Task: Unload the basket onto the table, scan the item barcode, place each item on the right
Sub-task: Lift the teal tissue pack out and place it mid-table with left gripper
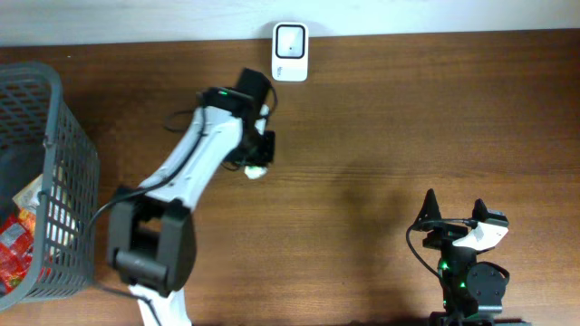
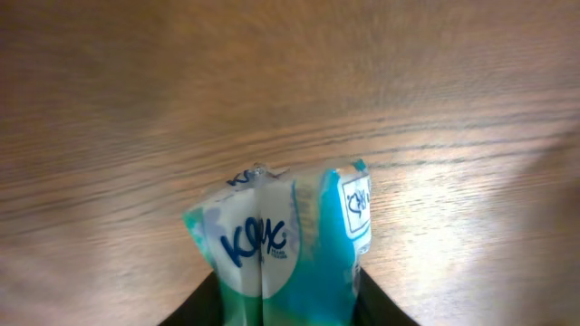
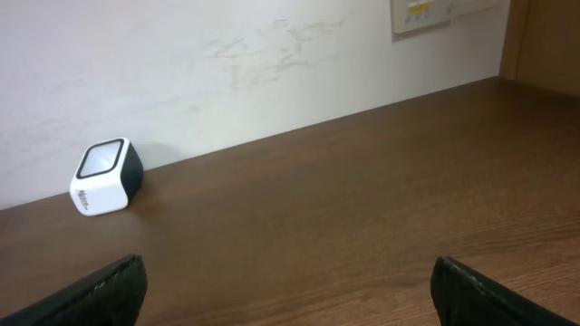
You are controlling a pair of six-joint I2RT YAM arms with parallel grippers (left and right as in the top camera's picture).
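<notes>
The item point(image 2: 281, 244) is a small teal and white tissue packet with blue lettering. In the left wrist view it stands between the two dark fingers point(image 2: 201, 308), which press on both its sides, just above the wooden table. In the overhead view my left gripper point(image 1: 258, 156) is shut on the item point(image 1: 256, 171), a little in front of and left of the white barcode scanner point(image 1: 290, 41) at the back edge. The item's barcode does not show. My right gripper point(image 1: 453, 210) stands open and empty near the front right, and from there the scanner point(image 3: 106, 176) shows far to the left.
A grey wire basket point(image 1: 54, 118) stands at the left edge with red packets point(image 1: 14, 244) inside. A white wall runs behind the table's back edge point(image 3: 299, 127).
</notes>
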